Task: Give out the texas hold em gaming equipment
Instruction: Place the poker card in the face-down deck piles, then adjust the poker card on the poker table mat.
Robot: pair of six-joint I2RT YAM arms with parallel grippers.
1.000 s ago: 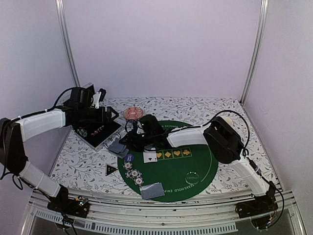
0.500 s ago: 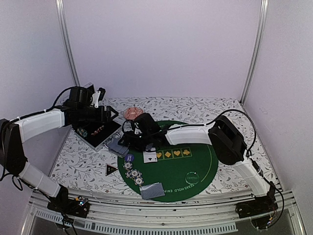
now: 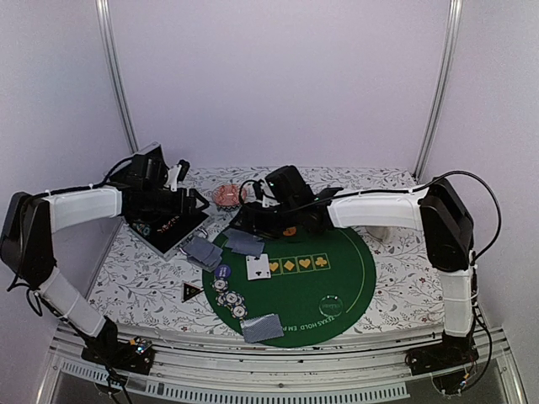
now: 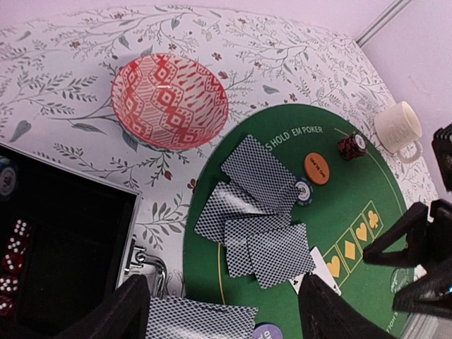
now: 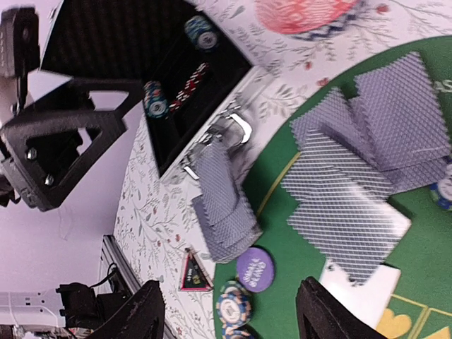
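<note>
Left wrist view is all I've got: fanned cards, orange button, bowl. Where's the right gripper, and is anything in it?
Observer: The right gripper hangs above the far-left part of the green mat, by the fanned cards. Its jaws are open with nothing between them.
Operator: Any chips laid out nearer the arm bases?
Observer: Yes, a cluster of striped chips lies at the mat's near-left edge, just nearer the bases than the purple chip.
</note>
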